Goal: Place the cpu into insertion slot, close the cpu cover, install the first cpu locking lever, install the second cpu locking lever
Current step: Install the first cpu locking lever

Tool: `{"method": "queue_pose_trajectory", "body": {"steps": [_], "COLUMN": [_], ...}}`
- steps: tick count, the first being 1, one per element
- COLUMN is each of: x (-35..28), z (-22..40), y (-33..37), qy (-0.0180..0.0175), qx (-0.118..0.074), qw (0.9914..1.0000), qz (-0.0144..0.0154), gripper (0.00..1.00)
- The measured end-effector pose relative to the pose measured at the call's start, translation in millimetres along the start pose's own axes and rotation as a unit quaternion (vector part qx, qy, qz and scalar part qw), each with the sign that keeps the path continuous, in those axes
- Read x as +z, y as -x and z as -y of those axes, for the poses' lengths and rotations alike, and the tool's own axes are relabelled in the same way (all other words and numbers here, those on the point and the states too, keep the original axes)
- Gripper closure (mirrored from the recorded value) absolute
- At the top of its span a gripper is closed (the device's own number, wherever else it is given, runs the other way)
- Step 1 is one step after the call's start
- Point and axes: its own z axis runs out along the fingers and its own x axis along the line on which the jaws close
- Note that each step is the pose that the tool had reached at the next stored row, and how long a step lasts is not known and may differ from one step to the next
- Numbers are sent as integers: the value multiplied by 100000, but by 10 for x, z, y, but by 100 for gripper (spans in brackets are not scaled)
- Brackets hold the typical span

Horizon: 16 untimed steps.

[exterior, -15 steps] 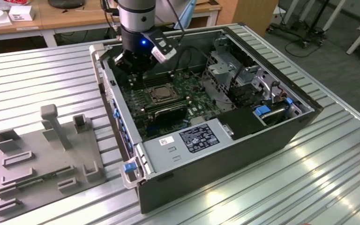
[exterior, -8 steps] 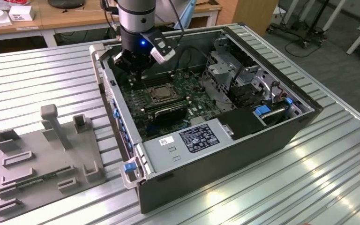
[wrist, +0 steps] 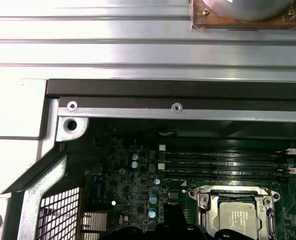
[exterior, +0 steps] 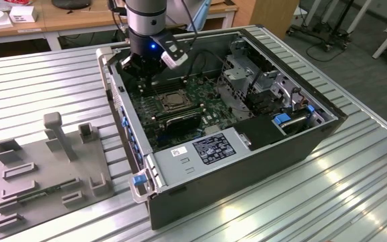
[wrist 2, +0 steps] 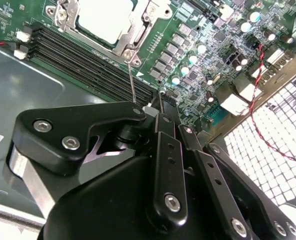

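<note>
Nearest the lens in the second wrist view are the black links of the jaws, drawn toward a point just above the green circuit board [wrist 2: 198,45]. They are clenched. In the exterior view the arm [exterior: 143,20] reaches down into the open computer case [exterior: 247,171] lying on the bench [exterior: 355,201].

The cpu [wrist: 238,217] sits in the socket [exterior: 173,107], and the cover [wrist 2: 143,20] looks to lie flat around it. A thin wire lever [wrist 2: 132,80] rises from the socket's corner toward the jaws (touching them or just short, I cannot say).

So the step in hand seems to be a locking lever. It probably wants a steady push along the lever's own arc, then a slight sideways swing to tuck it under its catch. The wire would likely bend under a skewed load. The memory slots [wrist 2: 83,60] lie just beside the lever and are best left untouched.
</note>
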Motion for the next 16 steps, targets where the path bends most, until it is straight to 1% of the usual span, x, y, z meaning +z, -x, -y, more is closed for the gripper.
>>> {"method": "queue_pose_trajectory", "body": {"steps": [4,6,7,9,10,12,14,15,16], "x": [5,6,7,9,10,18,30,37,46], "z": [1,1,1,1,1,2,5,6,7], "y": [-15,-17,-18,-18,-19,-18,-19,-20,-21], "qy": [25,147,272,713,857,1012,1268,1441,1693], "qx": [-3,1,8,20,27,27,28,37,41], "qw": [100000,100000,100000,99997,99996,99995,99992,99990,99986], "qz": [5,1,6,19,24,27,27,32,39], "gripper": [89,89,89,89,89,89,89,89,89]}}
